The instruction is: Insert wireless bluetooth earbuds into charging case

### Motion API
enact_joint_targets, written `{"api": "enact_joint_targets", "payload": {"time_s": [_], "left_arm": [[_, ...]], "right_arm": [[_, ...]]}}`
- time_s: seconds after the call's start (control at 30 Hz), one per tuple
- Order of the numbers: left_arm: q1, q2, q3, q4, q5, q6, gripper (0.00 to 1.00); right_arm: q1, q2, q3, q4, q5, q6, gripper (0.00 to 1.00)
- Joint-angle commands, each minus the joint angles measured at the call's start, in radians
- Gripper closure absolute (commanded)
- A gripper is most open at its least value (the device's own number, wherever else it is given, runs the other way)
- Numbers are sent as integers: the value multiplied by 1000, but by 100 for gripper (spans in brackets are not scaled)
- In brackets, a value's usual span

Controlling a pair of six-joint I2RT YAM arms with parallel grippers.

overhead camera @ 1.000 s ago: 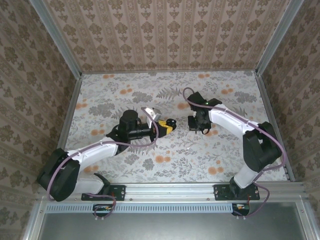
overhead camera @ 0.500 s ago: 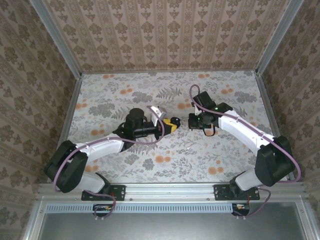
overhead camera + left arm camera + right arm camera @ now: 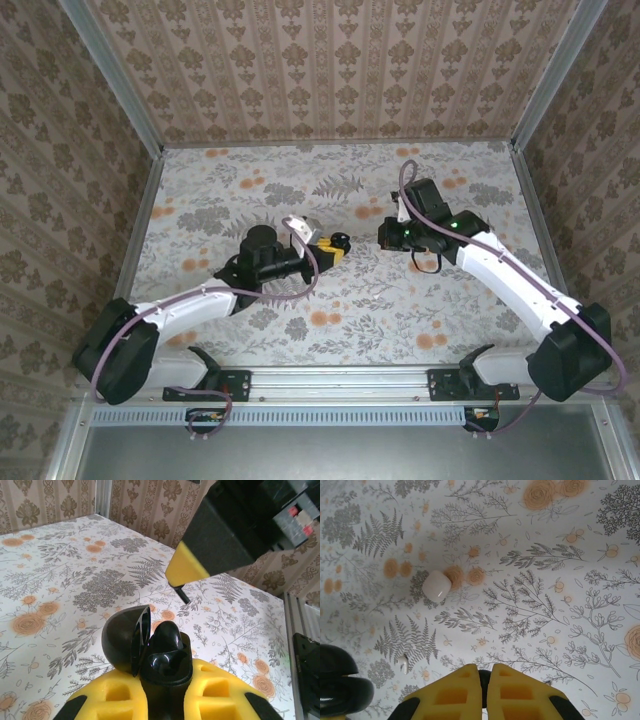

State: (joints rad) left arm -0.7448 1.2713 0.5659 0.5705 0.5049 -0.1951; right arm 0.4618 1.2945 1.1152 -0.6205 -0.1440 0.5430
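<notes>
The left claw [image 3: 167,680] is clenched on the black charging case. The case stands up out of the yellow pads, with its glossy body between them and its round open lid leaning to the left of the left wrist frame. Seen from above, this long axis points to the right of the frame, toward the right claw [image 3: 385,235]. That claw is just beside the case, but the two do not touch.

The right claw has its pads pressed together. In the left wrist view a thin black stub [image 3: 182,594] sticks out under its yellow tip. Whether this is an earbud, I cannot tell.

A small white object [image 3: 436,586] lies flat on the table [image 3: 560,620], with nothing touching it. In the right wrist view it is in the upper left of the frame, ahead of the right claw's tips and to their left. The held case is at the lower left edge of that frame. So the white object is apart from both claws and lower than both.

The case shows an open lid, so I judge that it needs no opening before an earbud can go in. The right claw would have to bring an earbud to the case. The left claw would have to hold the case meanwhile.
</notes>
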Motion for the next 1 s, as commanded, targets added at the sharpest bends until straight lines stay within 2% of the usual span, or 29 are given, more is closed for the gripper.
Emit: {"api": "enact_joint_targets", "payload": {"time_s": [0.0,0.1,0.27,0.4,0.5,0.73,0.97], "left_arm": [[2,-26,-17,53,-28,24,100],[-7,-22,-15,89,-33,18,100],[-20,-1,-10,118,-34,26,100],[-45,8,-17,171,-61,50,100],[-52,22,2,167,-72,48,100],[-98,61,58,178,-72,47,100],[-126,81,70,199,-98,36,100]], "right_arm": [[1,-36,-15,31,-26,44,93],[19,-81,-7,53,-28,40,93],[83,-174,-25,141,72,20,93],[175,-232,-32,210,165,-25,94],[228,-242,-39,260,181,-39,93],[282,-243,-65,324,220,-35,93],[312,-244,-44,271,240,-16,94]]}}
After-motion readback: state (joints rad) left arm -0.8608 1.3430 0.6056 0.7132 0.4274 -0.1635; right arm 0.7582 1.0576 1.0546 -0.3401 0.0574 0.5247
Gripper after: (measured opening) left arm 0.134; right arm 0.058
